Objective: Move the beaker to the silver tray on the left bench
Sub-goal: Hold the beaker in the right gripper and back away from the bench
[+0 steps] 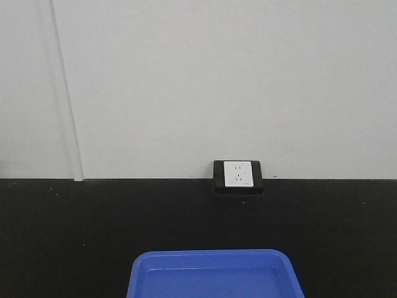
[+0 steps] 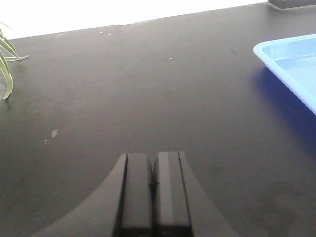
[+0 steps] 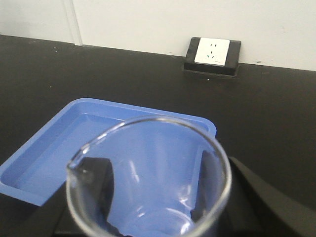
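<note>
The clear glass beaker [image 3: 148,177] fills the lower middle of the right wrist view, its round rim facing the camera. My right gripper [image 3: 150,190] is shut on it, one black finger [image 3: 96,185] on each side, and holds it above a blue tray [image 3: 59,148]. My left gripper [image 2: 153,170] is shut and empty, low over the black bench [image 2: 148,89]. The silver tray is out of view. Neither gripper shows in the front view.
The blue tray lies on the black bench, also seen in the front view [image 1: 214,276] and at the right edge of the left wrist view [image 2: 291,64]. A wall socket [image 1: 238,175] sits at the bench's back. Green plant leaves [image 2: 6,64] reach in at the left.
</note>
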